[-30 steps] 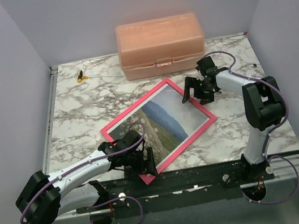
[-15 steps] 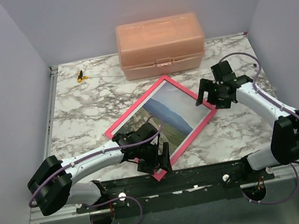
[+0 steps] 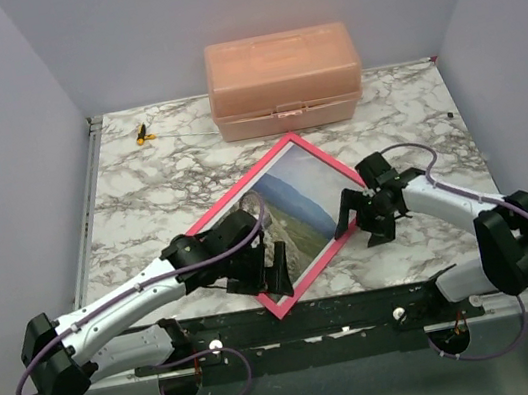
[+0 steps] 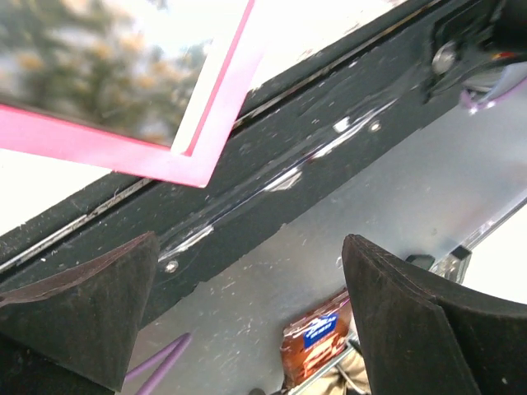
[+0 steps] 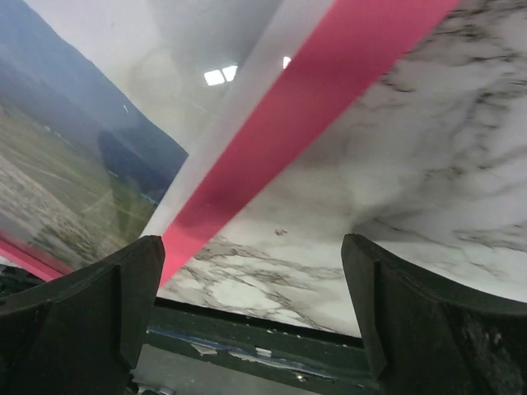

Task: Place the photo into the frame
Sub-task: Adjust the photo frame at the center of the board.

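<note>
The photo (image 3: 294,197) sits inside the frame (image 3: 233,193), lying askew on the surface (image 3: 140,183). Left tool (image 4: 249,243) is spread wide at the frame's near corner, and right tool (image 5: 251,240) is spread wide over its right edge.

On the bench (image 3: 132,194) the frame (image 5: 313,107) lies cornerwise at the middle, with the photo (image 3: 295,202) inside it. The box (image 3: 283,81) stands at its 12 o'clock, by the back edge, and a small tool (image 3: 142,133) lies at 10 o'clock. The left fingers (image 3: 281,268) are by its 6 o'clock corner, the right fingers (image 3: 346,214) at its 3 o'clock corner.
</note>
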`<control>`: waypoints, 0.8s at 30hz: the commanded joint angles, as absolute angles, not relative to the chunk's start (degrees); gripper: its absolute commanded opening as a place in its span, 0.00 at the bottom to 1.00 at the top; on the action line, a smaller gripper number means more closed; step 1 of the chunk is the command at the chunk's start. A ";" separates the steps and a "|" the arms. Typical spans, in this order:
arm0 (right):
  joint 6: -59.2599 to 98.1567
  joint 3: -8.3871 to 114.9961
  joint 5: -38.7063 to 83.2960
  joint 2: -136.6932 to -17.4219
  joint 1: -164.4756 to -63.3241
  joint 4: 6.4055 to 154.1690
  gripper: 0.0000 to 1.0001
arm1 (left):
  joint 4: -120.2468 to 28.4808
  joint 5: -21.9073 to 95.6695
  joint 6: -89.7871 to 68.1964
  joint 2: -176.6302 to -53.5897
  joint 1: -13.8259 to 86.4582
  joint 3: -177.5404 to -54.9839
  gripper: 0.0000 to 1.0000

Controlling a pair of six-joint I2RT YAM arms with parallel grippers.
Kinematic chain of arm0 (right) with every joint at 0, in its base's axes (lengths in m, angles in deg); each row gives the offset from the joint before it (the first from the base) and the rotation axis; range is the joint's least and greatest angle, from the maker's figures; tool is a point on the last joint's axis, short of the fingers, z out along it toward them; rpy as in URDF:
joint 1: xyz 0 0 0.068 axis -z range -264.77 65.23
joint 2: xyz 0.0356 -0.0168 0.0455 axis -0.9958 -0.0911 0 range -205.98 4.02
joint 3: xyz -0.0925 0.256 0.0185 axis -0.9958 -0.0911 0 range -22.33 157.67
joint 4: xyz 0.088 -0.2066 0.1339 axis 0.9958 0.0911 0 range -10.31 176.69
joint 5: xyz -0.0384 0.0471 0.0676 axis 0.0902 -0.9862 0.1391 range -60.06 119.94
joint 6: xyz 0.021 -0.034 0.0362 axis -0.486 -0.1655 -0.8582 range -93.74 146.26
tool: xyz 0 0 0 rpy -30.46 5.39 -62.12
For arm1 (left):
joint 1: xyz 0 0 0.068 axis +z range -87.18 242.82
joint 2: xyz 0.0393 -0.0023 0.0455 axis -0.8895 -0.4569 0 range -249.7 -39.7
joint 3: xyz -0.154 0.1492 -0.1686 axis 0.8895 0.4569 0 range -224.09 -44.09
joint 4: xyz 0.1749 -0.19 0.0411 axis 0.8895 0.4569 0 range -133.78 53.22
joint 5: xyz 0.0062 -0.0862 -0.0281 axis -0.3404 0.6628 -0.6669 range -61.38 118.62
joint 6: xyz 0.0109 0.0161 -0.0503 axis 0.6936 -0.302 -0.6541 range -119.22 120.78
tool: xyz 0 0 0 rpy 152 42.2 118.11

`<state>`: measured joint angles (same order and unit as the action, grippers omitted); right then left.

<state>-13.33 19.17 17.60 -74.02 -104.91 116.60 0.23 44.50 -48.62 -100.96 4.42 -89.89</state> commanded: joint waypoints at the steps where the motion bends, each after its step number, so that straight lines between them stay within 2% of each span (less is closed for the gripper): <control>1: -17.52 19.82 18.47 -78.79 -108.58 111.35 0.94 | 4.50 39.48 -45.93 -99.63 5.58 -97.43 0.95; 4: -16.88 21.53 22.33 -82.94 -110.34 111.58 0.88 | 5.62 39.28 -44.23 -99.89 6.61 -101.02 0.95; 7: -15.66 22.90 26.12 -85.68 -111.13 112.45 0.78 | 6.32 39.68 -42.43 -99.95 8.57 -103.19 0.95; 10: -14.08 23.74 28.48 -86.33 -111.40 113.29 0.62 | 5.75 43.75 -41.76 -99.63 13.24 -103.39 0.95; 14: -11.52 25.33 33.96 -86.04 -111.38 116.10 0.46 | 1.71 50.71 -41.43 -97.40 20.71 -100.63 0.95; 20: -6.70 29.13 39.11 -87.69 -111.40 118.57 0.18 | 2.01 52.81 -37.98 -97.35 29.73 -99.29 0.96; 24: -2.43 33.40 42.07 -90.50 -111.32 119.92 0.14 | 2.19 54.15 -36.15 -97.98 35.90 -96.47 0.96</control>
<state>-11.15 30.51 32.68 -86.96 -110.97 115.94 2.37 50.38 -39.66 -97.99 30.24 -99.49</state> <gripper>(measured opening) 0.219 0.953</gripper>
